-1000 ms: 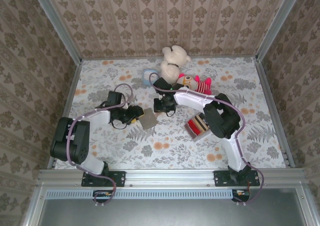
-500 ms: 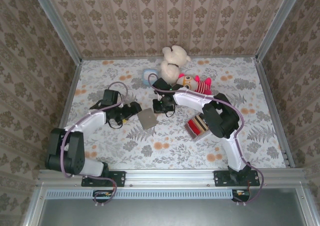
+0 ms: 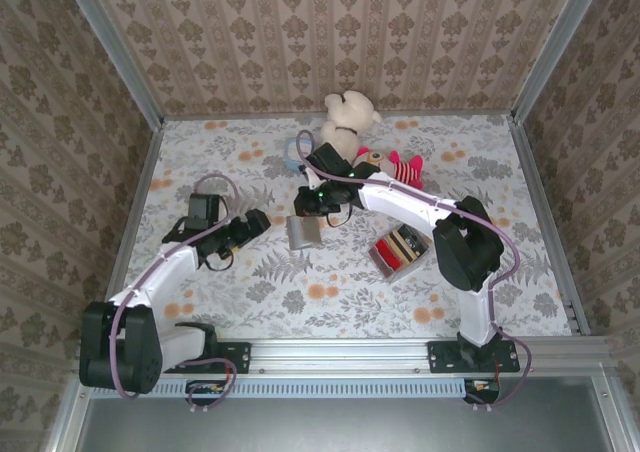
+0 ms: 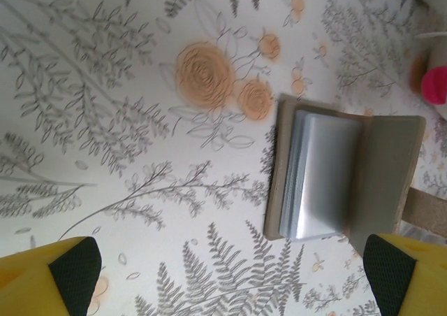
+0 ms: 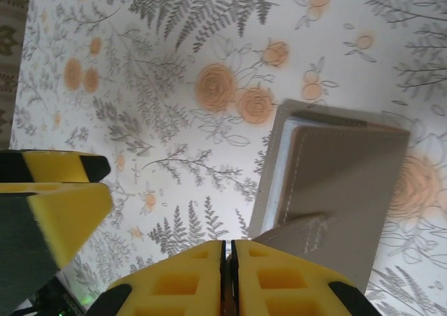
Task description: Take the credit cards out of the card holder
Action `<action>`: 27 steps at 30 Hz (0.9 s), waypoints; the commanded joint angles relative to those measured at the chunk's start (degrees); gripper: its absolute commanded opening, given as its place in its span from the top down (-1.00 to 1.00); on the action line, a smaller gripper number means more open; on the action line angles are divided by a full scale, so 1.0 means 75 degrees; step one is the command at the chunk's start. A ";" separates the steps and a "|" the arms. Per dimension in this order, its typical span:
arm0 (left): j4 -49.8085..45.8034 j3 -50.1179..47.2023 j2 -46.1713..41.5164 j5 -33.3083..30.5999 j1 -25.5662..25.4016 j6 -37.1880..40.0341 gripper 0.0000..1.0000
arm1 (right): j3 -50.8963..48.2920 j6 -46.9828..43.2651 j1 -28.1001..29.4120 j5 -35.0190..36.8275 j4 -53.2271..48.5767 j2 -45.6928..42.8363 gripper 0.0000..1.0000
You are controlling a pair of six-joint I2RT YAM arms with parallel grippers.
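Early stage. The card holder (image 4: 383,163) lies open on the table (image 4: 105,85), near both tools. The right tool (image 5: 227,246) is clenched, apparently pinching one grey panel (no gap shows between its jaws). The left tool (image 4: 230,267) is released, jaws spread wide, hovering beside the holder. The credit cards (image 4: 325,176) sit tucked in a pocket: none extracted, so all removal is judged outstanding.
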 commanded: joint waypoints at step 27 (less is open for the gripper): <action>0.2423 -0.0602 0.0638 0.1766 -0.0998 -0.1471 -0.97 | -0.1099 -0.0474 -0.0878 0.1696 -0.0816 -0.0137 0.75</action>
